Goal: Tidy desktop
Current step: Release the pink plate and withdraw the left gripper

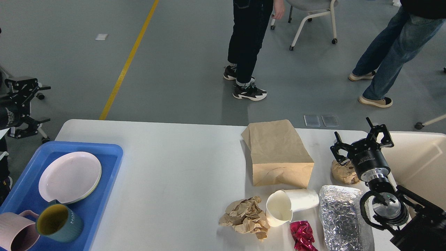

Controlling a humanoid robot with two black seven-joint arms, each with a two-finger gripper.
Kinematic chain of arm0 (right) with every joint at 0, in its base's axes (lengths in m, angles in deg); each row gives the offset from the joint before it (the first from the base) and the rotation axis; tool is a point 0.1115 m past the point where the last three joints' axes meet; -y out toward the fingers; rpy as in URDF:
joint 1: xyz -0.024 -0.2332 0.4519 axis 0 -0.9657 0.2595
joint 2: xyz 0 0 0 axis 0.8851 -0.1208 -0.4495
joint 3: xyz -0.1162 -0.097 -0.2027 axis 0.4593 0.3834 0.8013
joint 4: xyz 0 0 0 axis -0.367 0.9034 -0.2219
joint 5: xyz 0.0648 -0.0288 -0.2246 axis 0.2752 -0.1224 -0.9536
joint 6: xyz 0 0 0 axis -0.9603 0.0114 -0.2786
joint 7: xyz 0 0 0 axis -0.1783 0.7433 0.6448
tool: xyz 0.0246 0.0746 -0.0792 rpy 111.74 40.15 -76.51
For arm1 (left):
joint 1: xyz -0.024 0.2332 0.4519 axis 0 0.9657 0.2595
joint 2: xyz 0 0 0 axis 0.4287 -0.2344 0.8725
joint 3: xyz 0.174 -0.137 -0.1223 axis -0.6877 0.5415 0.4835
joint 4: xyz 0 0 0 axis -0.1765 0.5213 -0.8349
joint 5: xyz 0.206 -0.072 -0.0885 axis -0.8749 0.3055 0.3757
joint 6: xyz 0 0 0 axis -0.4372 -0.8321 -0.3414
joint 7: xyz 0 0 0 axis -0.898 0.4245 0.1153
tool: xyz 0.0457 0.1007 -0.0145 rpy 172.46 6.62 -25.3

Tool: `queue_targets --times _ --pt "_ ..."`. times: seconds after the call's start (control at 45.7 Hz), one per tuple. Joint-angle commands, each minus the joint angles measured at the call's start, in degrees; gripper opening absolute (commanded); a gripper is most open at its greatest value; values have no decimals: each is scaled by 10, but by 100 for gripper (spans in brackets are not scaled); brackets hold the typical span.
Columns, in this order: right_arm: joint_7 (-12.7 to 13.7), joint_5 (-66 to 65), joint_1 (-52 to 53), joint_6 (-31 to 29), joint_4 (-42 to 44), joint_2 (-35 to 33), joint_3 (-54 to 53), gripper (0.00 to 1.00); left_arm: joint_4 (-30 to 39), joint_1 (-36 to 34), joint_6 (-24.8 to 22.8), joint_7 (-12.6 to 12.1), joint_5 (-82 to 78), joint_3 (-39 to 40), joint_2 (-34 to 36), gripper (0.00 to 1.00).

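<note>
Head view: our right gripper (360, 143), jaws apart, hangs over a crumpled brown wad (343, 173) at the desktop's (167, 174) right edge, probably just below-left of the jaws; left gripper (26, 104), also apart, sits far off-table.

Your right arm comes in from the lower right corner and reaches up toward the right middle of the frame. Its right hand (362, 140) is at the far end with both fingers spread wide apart, nothing between them. Your left arm shows only at the left edge, mid-height. The left hand (25, 104) there points right, fingers also spread apart and empty.
</note>
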Motion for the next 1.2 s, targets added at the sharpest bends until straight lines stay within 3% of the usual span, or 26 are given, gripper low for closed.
queue_targets --times 0.0,0.131,0.219,0.263,0.306,0.416,0.46,0.613,0.744,1.182 --pt "0 0 0 0 0 0 1 100 -2 133 0 1 0 257 -77 96" --pt "0 0 0 -1 0 0 1 100 -2 191 0 0 0 447 -205 96" --pt "0 0 0 -1 0 0 1 100 0 231 0 3 -1 497 -280 96" --pt "0 0 0 -1 0 0 0 100 8 245 1 17 -1 513 -306 96" --pt "0 0 0 -1 0 0 0 100 15 258 1 55 -4 536 -328 96" --pt "0 0 0 -1 0 0 0 100 68 303 5 201 -90 579 -360 96" --pt "0 0 0 0 0 0 0 100 97 333 7 225 -138 593 -368 96" --pt "0 0 0 -1 0 0 0 100 193 408 9 199 -201 632 -374 96" --pt "0 0 0 -1 0 0 1 100 190 417 28 184 -200 645 -373 96" --pt "0 0 0 -1 -1 0 1 100 167 415 25 188 -190 681 -336 96"
